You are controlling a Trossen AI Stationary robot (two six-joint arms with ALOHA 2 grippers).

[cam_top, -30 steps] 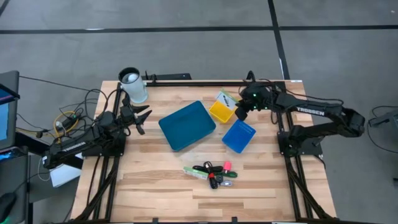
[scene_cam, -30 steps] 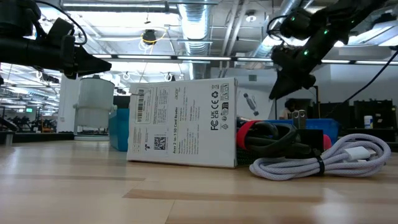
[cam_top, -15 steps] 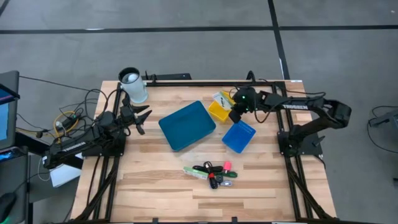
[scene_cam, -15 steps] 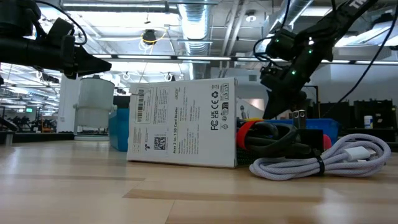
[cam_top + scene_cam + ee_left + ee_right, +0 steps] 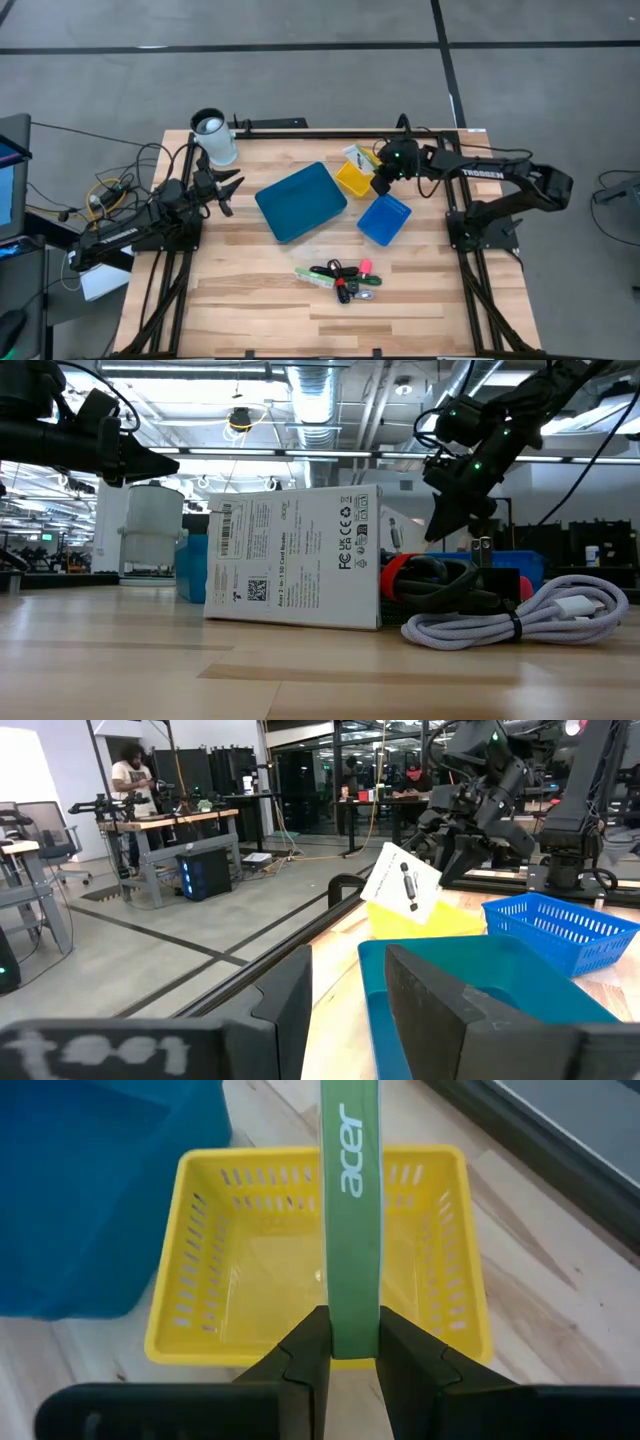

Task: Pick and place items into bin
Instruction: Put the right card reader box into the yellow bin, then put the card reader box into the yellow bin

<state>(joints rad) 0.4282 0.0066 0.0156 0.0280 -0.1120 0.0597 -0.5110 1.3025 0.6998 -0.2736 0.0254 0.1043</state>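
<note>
My right gripper (image 5: 379, 181) hangs over the yellow basket (image 5: 354, 180) near the table's far edge, shut on the white square packet (image 5: 360, 158). The packet shows its black mark in the left wrist view (image 5: 404, 884) and its green "acer" edge in the right wrist view (image 5: 350, 1200). The other items lie in a heap near the table's near edge: a green and white stick-like piece (image 5: 314, 277), black pieces (image 5: 342, 283) and a pink-red piece (image 5: 366, 266). My left gripper (image 5: 228, 187) waits open at the table's left side. My right gripper pinches the packet's green edge (image 5: 351, 1325) between its two fingers (image 5: 405, 1355). It comes slanting down from the table's right side. The packet is lifted clear, tilted, over the yellow basket (image 5: 310, 1280), and reaches out beyond the fingertips.
A large blue tray (image 5: 300, 201) lies mid-table and a small blue basket (image 5: 384, 219) sits right of it. A white cup (image 5: 215, 140) stands at the far left corner. In the low view a white acer box (image 5: 295, 560) and a coiled white cable (image 5: 520, 612) fill the foreground.
My right gripper shifted a little toward the table's left and dipped over the yellow basket. It then rose slightly, keeping its hold on the packet. The left arm stayed still.
</note>
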